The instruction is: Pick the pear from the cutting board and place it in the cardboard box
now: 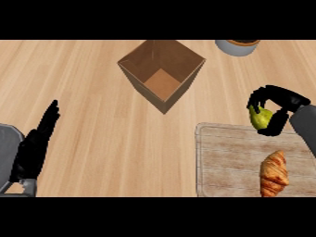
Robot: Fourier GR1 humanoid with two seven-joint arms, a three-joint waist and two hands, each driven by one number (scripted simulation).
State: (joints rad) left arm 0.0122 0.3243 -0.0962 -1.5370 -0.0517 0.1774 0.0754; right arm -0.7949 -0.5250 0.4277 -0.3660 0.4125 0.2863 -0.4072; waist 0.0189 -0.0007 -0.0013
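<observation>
The cardboard box (161,74) stands open, holding nothing; right hand (275,111) grasps the pear (259,117); left hand (37,143) rests released.

A kitchen: a pale wood-grain worktop (71,78) carries a whitewashed wooden cutting board (229,157) with a golden-brown croissant (274,173) on it, and a grey round pot (237,47) stands at the far edge.

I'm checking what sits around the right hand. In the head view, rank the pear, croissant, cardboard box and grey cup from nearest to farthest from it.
1. pear, held in the right hand
2. croissant, below on the cutting board
3. grey cup, top edge
4. cardboard box, left
The cup is clearly nearer than the box.
</observation>
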